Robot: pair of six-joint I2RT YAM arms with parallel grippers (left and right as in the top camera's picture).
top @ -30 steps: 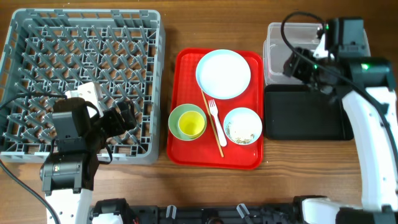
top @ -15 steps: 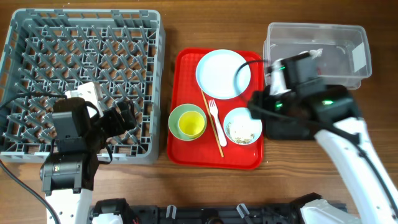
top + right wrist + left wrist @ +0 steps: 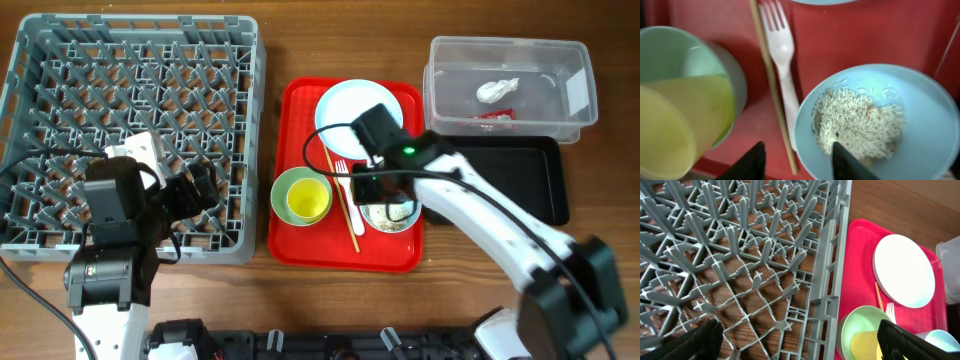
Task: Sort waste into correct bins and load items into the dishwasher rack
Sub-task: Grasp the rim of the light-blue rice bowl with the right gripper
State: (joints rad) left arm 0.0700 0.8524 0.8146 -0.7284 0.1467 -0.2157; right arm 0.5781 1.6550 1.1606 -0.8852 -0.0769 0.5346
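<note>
My right gripper is open and empty, low over the near-left rim of the pale blue bowl, which holds rice grains and beige scraps. The white fork and chopstick lie beside it. The pale green bowl holds the yellow cup. The pale blue plate lies behind. The tissue and wrapper lie in the clear tub. My left gripper is open over the dishwasher rack.
The dishes sit on a red serving tray in the middle of the wooden table. The black tray lies in front of the clear tub at the right. My right arm crosses the table from the bottom right.
My right arm has swung left from the clear tub to the red tray and now hangs over the blue bowl. The tissue and wrapper now show in the tub. The left arm has not moved.
</note>
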